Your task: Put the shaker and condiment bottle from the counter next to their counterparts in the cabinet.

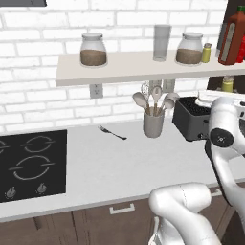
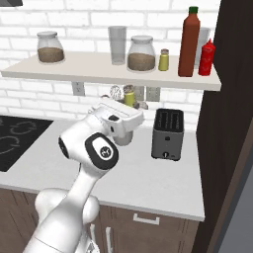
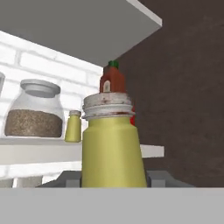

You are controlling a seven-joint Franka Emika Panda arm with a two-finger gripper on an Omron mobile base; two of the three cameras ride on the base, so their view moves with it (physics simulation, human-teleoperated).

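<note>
Fingers (image 2: 129,106) were shut tight on the shaker (image 3: 113,148), held upright below the shelf (image 2: 99,69); next: lift it beside its twin shaker (image 2: 163,60) above them.

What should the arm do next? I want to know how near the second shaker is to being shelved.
Probably lift it. The gripper is shut on the shaker, which sits below the cabinet board. Its twin shaker stands beside the right-hand jar, with the condiment bottle already up, so raising it above the board's edge comes first.
</note>
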